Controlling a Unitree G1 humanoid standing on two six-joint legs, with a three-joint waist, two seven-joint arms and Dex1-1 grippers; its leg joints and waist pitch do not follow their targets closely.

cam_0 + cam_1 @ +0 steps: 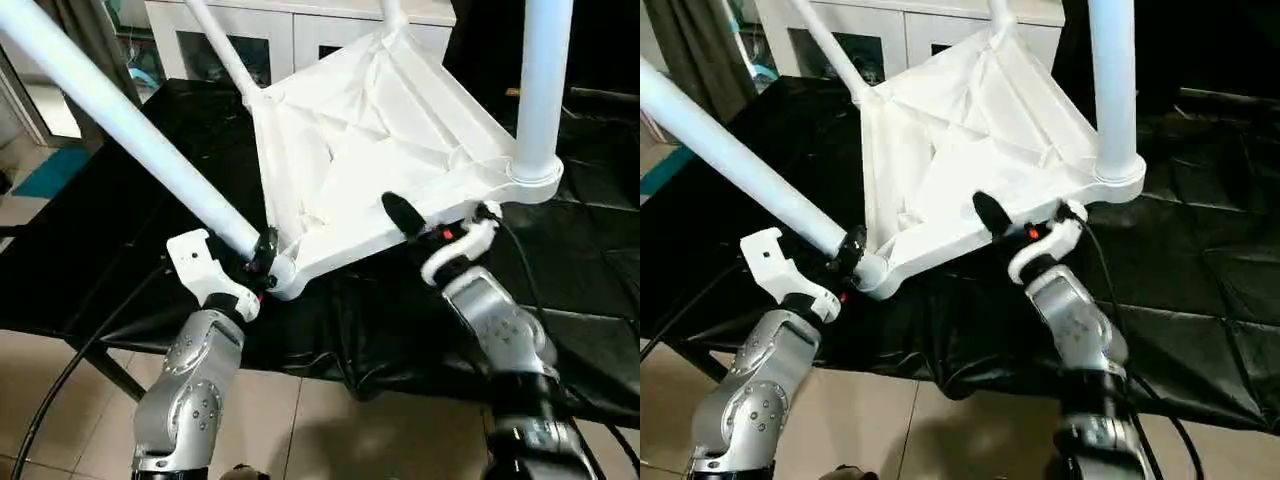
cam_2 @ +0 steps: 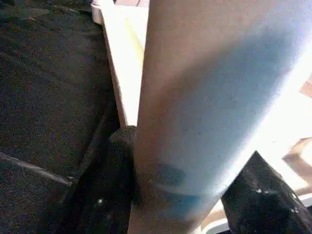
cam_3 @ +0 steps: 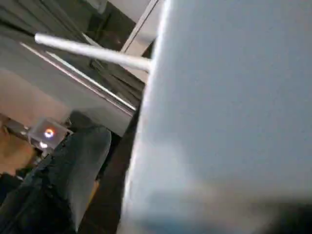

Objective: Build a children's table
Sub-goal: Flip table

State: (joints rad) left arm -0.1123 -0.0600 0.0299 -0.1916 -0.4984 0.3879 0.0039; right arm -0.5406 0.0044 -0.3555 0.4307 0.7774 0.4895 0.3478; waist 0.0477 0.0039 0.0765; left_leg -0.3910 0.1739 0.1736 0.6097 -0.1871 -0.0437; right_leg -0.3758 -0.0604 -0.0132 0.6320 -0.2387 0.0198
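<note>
My left gripper point(image 1: 258, 262) is clenched on the near-left leg point(image 1: 130, 135) of the children's table point(image 1: 370, 165), right at its base beside the corner socket point(image 1: 285, 275); in the left wrist view the white tube fills the gap between my two black fingers point(image 2: 109, 190). My right gripper point(image 1: 440, 230) stands wide, released, with one finger point(image 1: 403, 215) lying over the table's near edge and holding nothing that I can see.

The table lies upside down, tilted, ribbed underside up, all four legs seated. I judge the risk is leverage: I hold a long leg at one end only, so a turn of my left wrist could lever it out of the socket or let the tube slip through the pads. With the right fingers unclosed, the top could slide or swing off the near edge of the support. The upright leg point(image 1: 543, 85) just beyond my right fingers could also knock my wrist cable point(image 1: 520, 260).

Beneath the fingers is a black cloth-draped table point(image 1: 590, 300), creased and likely slippery. Nearer me is tiled floor point(image 1: 330, 430). Beyond the tabletop stands a white glass-door cabinet point(image 1: 250, 40).
</note>
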